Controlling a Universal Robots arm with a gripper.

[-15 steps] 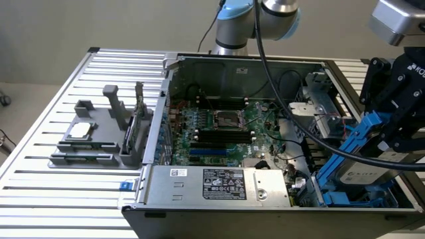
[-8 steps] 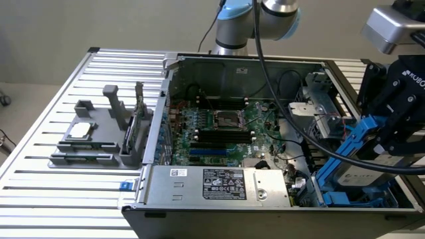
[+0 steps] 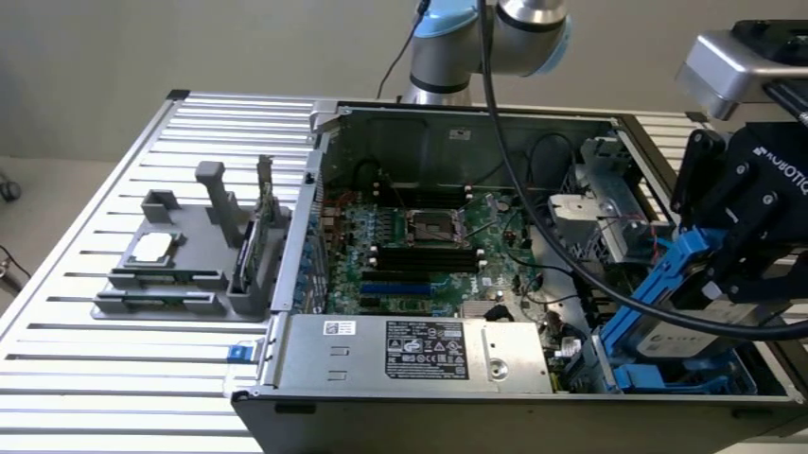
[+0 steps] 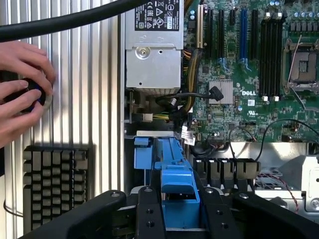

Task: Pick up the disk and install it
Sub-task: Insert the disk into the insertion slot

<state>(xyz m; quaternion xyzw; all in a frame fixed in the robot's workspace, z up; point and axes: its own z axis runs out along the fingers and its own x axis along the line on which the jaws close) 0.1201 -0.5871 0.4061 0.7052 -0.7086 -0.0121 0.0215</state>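
Here, in the exterior view, the pincer [image 3: 722,276] grips the disk [image 3: 672,333] by its blue carrier, jaws partly closed around it. The drive hangs tilted over the drive bay [image 3: 688,383] at the open computer case's [image 3: 378,352] near corner, on the exterior view's right. In the wrist view, both fingers [image 4: 149,209] clamp the carrier beside the motherboard [image 4: 249,74], while a person's hands [image 4: 20,89] hold a dark round object. Pickup looks done and installation under way; seating calls for the carrier to sit square to the bay.
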